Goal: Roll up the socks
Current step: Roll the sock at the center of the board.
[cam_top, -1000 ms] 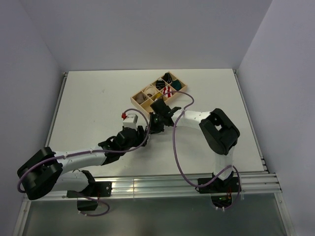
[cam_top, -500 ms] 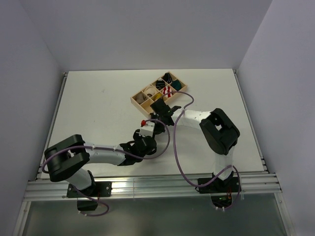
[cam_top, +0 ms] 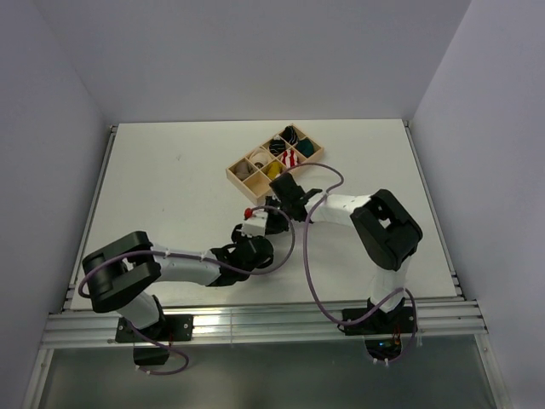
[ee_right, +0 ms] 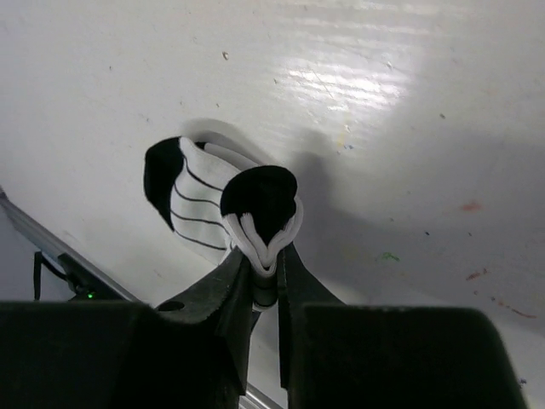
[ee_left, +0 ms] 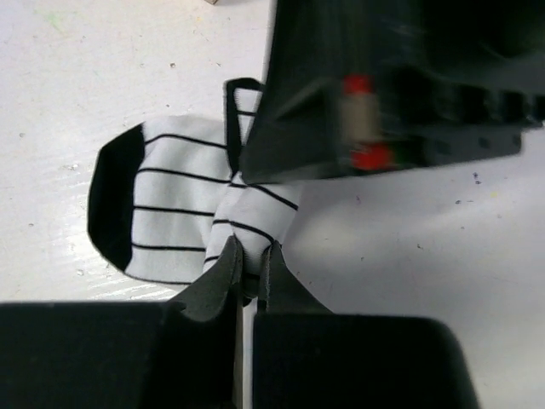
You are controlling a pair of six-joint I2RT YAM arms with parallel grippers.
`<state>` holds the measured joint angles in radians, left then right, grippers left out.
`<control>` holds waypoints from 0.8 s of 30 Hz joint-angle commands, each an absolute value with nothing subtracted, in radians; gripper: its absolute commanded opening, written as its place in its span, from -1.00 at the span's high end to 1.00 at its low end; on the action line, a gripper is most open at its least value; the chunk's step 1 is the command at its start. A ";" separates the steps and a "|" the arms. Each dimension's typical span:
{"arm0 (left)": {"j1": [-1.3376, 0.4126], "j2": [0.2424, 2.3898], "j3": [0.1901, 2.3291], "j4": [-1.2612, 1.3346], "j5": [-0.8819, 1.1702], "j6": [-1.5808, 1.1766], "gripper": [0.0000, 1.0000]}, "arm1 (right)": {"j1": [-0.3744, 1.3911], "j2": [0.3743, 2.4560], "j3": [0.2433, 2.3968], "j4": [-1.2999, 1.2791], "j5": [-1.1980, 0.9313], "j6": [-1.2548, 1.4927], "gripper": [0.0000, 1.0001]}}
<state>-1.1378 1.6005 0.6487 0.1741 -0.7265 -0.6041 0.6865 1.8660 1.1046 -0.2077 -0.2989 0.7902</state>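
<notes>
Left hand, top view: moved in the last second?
Yes. The left hand moved right, from under the wooden tray's left corner to nearer its middle, close to the right hand at the striped sock.

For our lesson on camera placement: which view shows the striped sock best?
Left wrist: the striped sock is pinched between the fingers, with its stripes and black end clear. Right wrist shows it bunched, a black end between its fingers. Top external: the arms hide it.

White table [cam_top: 162, 187], pale lavender walls [cam_top: 255, 60], even light
</notes>
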 commanded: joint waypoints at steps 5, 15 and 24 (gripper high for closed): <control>-0.967 1.442 0.500 0.267 -0.387 -0.754 0.99 | 0.631 1.631 0.902 0.089 -0.312 0.896 0.18; -0.669 1.396 0.330 0.511 0.137 -0.998 0.99 | 0.629 1.580 0.716 0.345 -0.297 0.948 -0.12; -0.542 1.525 0.258 0.670 0.316 -1.153 0.99 | 0.686 1.739 0.776 0.436 -0.345 0.969 -0.18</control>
